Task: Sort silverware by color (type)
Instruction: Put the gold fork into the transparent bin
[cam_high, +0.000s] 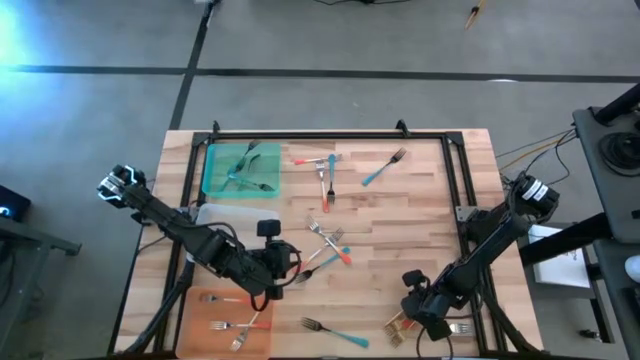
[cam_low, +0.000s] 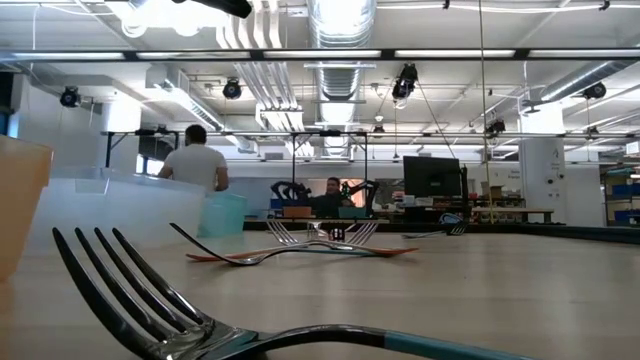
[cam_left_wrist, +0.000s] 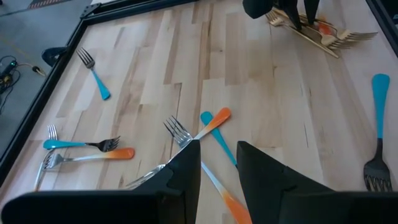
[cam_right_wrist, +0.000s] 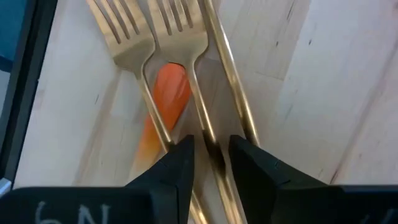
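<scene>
Forks with teal or orange handles lie scattered on the wooden table (cam_high: 400, 215); several cross at the middle (cam_high: 330, 248). My left gripper (cam_left_wrist: 217, 168) hovers beside that cluster, part open and empty. Near the table's front right, my right gripper (cam_right_wrist: 210, 155) points steeply down over a bundle of gold forks (cam_high: 400, 325). It is open, its fingers standing on either side of one gold fork's handle (cam_right_wrist: 202, 118). An orange handle (cam_right_wrist: 168, 93) lies under the gold forks. My left gripper holds nothing between its two fingers, slanting down from the table's left. The fingers are well above the forks on the table, and an orange handle (cam_left_wrist: 233, 205) shows through the gap.
A green tray (cam_high: 212, 178) at the far left holds dark teal forks. An orange tray (cam_high: 200, 335) at the near left holds a few forks. A teal fork (cam_high: 335, 333) lies by the near edge. A black frame (cam_high: 455, 190) borders the table. People sit in the room beyond.
</scene>
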